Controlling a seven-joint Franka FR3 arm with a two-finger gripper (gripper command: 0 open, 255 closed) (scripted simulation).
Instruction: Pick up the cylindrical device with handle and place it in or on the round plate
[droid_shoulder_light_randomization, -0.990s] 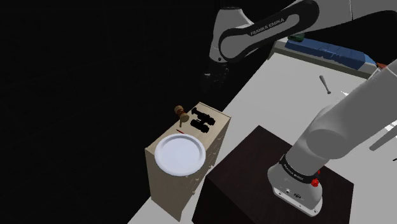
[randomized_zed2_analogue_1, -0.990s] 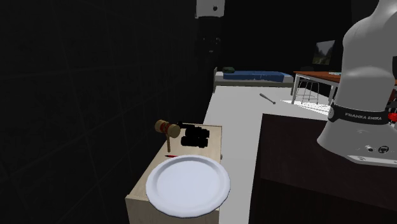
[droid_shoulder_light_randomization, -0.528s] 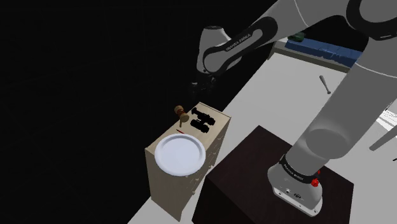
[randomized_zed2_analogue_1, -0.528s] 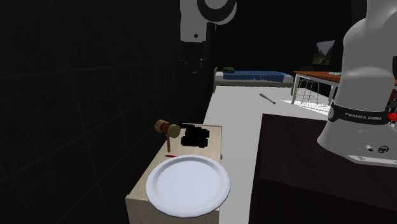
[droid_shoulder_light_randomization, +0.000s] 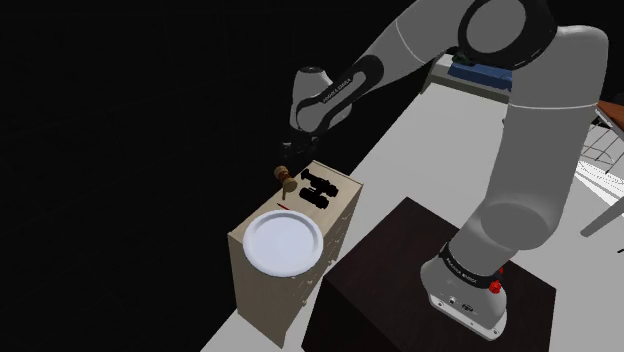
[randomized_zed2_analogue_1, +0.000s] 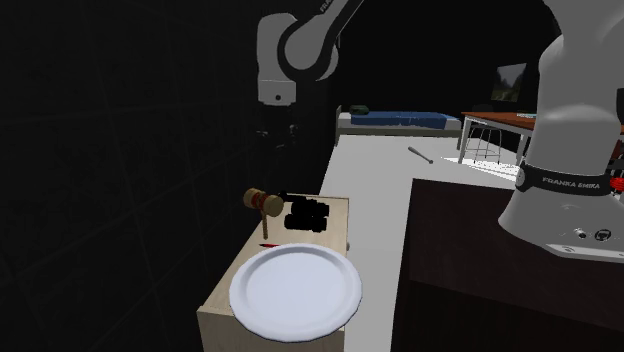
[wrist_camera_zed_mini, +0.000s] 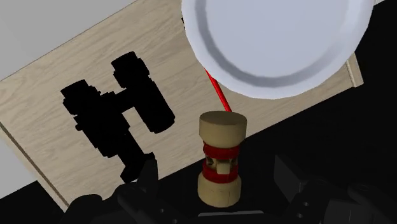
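- The pincer (droid_shoulder_light_randomization: 289, 152) hovers above the far end of the small wooden surface (wrist_camera_zed_mini: 57, 83). It is released: its two fingers (wrist_camera_zed_mini: 150, 178) stand well apart and grasp nothing.
- The cylindrical device (wrist_camera_zed_mini: 220, 159) is a pale wooden drum with red bands. It sits at the surface's far corner, on the shoulder view's left.
- From the wrist, the drum seems to lie just past the surface's edge, over the black area. I cannot tell what it rests on.
- A thin red rod (wrist_camera_zed_mini: 217, 92), separate from the device, lies between the drum and the round plate (wrist_camera_zed_mini: 280, 89) and meets its rim. Whether it passes under the rim is unclear.
- The step in hand, I judge, is the descent for the grasp. From the wrist the drum lies between the two fingers, so the line-up looks sound. The descent should go straight down, with no sideways drift.
- Clench across the drum's round sides, at the red bands near its middle. Avoid the thin rod, which would likely slip or twist.
- The black binoculars (wrist_camera_zed_mini: 118, 105) lie just beside the device on the surface, so the finger on that side must stay clear of them.
- Lift straight up first, so the device comes clear of the rod and the plate. Then carry toward the near end, where the plate lies.
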